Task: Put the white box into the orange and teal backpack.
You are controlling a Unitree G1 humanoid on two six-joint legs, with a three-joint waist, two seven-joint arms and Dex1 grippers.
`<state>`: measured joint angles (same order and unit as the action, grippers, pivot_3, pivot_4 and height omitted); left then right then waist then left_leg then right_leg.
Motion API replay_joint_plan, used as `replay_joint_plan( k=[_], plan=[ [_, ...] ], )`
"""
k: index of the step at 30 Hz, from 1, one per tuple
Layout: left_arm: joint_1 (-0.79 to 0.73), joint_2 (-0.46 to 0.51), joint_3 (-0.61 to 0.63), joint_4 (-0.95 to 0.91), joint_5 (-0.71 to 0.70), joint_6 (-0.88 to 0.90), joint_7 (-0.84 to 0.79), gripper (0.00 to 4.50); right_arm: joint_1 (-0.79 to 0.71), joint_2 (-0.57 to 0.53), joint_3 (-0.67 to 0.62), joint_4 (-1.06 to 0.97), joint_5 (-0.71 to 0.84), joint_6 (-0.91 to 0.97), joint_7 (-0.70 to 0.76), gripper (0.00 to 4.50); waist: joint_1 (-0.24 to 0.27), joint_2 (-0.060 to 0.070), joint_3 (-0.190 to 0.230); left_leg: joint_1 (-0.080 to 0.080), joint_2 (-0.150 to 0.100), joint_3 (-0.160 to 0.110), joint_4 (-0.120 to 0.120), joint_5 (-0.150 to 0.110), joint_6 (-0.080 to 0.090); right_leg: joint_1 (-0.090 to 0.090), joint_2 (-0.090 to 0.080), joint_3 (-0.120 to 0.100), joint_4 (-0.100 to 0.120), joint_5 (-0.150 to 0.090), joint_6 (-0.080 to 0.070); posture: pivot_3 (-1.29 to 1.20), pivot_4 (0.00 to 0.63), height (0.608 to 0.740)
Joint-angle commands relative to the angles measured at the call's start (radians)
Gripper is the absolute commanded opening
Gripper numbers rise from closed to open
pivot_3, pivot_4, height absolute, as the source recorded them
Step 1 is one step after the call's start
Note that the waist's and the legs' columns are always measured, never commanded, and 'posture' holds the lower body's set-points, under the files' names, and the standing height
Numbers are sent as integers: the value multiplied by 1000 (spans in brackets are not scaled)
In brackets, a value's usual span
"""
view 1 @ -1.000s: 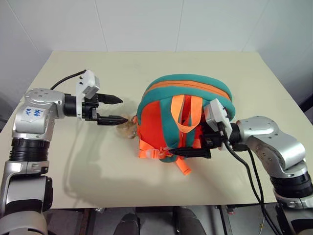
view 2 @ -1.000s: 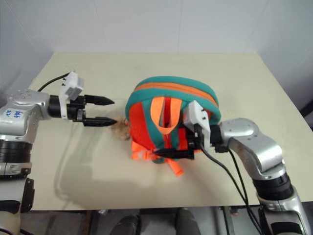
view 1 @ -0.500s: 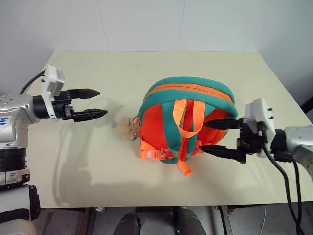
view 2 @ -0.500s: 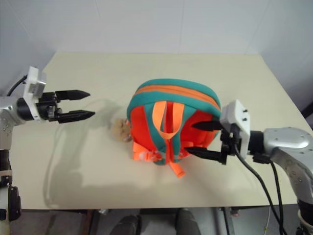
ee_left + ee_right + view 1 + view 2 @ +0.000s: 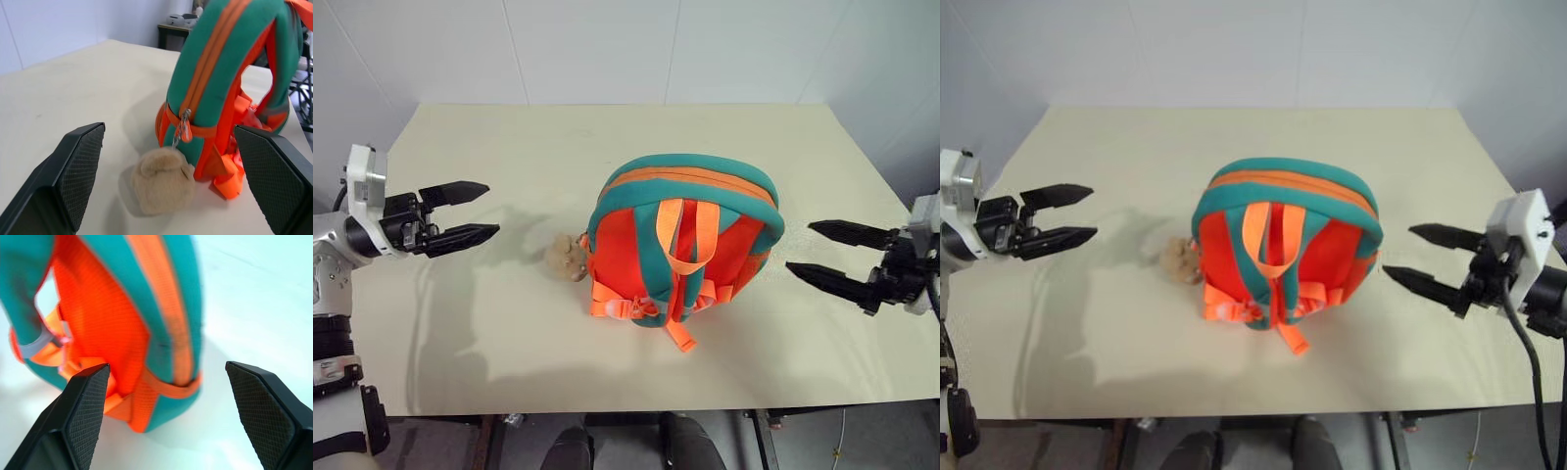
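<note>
The orange and teal backpack (image 5: pixel 680 245) stands in the middle of the table, strap side toward me. Its beige plush charm (image 5: pixel 566 258) lies on the table at its left foot. My left gripper (image 5: pixel 492 208) hovers well to the left of the charm, open and empty, pointing at the backpack (image 5: pixel 220 73). Out to the right, my right gripper (image 5: pixel 800 246) is open and empty too, a short gap from the backpack's side (image 5: pixel 122 308). The white box is out of view.
The cream table (image 5: pixel 607 137) has bare surface all around the backpack. White walls close it off at the back and left. The zip pull (image 5: pixel 182 129) hangs just above the charm (image 5: pixel 164 178).
Both grippers have drawn outward from the backpack: the left one leftward from the charm, the right one rightward from the backpack's strap side. The backpack has stayed put.
</note>
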<state>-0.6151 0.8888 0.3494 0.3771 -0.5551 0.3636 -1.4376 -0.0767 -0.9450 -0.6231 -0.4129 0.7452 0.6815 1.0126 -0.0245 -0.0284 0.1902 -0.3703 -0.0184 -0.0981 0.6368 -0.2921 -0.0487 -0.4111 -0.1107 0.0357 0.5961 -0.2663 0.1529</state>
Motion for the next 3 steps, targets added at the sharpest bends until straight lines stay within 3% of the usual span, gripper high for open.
replay_joint_plan(
  k=[1, 3],
  plan=[
    [-7, 53, -3, 29, 27, -55, -24, 4473, 4, -6, -43, 16, -8, -39, -9, 4500, 0, 0, 0, 0, 0, 0, 0, 0, 0, 0, 0, 0, 1, 0, 0, 0, 150, 740],
    [-11, 58, 1, 32, 24, -64, -19, 4473, -9, 0, -32, 15, -3, -49, -27, 4500, -1, 0, 0, 0, 0, 1, 0, 0, 0, 0, 0, 0, 1, 0, 0, 0, 150, 740]
  ],
)
